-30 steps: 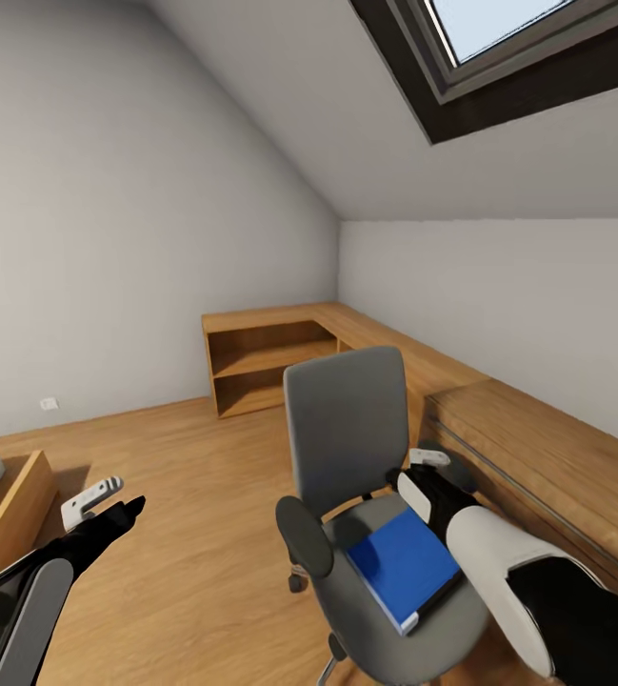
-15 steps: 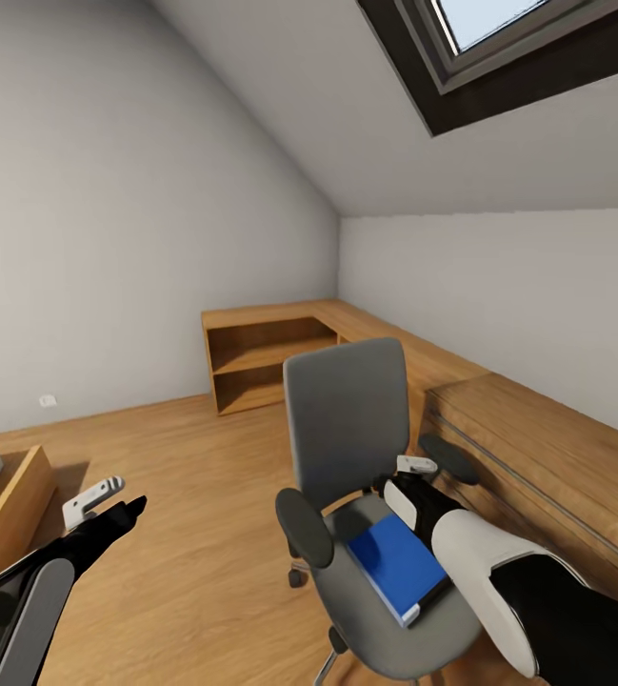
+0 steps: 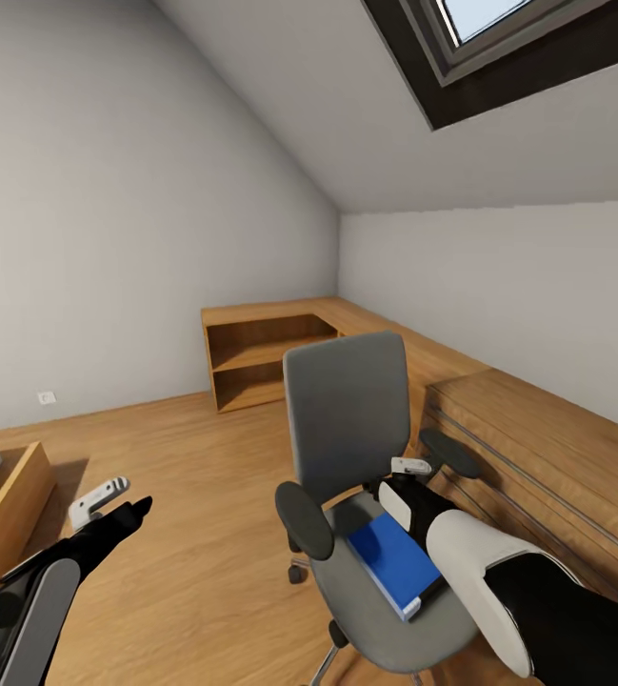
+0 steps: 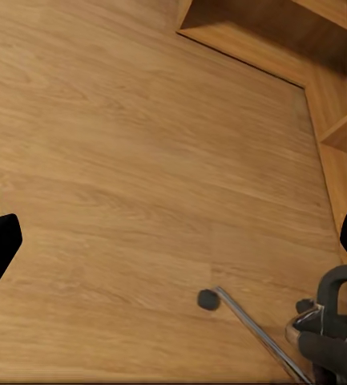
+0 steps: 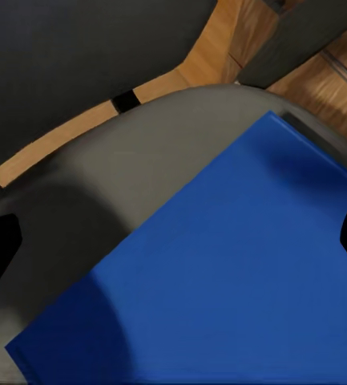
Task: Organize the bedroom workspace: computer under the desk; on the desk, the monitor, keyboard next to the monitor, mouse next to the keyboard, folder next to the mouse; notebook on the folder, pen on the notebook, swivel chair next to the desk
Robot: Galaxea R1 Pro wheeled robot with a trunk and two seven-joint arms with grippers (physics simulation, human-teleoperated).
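The grey swivel chair [image 3: 347, 410] stands in the middle of the room, its back toward the far corner. On its seat lies the blue folder [image 3: 394, 562], flat, with its black spine toward the seat's right front. My right gripper [image 3: 391, 497] hangs just above the folder's far end. In the right wrist view the folder [image 5: 221, 281] lies close below the right gripper [image 5: 173, 245], whose jaws stand open and wide apart with nothing between them. My left gripper [image 3: 123, 514] hovers open over bare floor left of the chair, and the left gripper [image 4: 173, 241] holds nothing.
A low wooden shelf unit [image 3: 261, 357] runs along the far walls. A wooden chest [image 3: 537, 457] stands right of the chair. A wooden box edge [image 3: 4, 505] is at the left. The chair's chrome leg and caster [image 4: 209, 299] lie near my left gripper. Open floor [image 3: 194, 476] is left of the chair.
My right gripper has moved left over the seat and come closer to the folder's far end. The view has shifted slightly. The left arm has barely moved.
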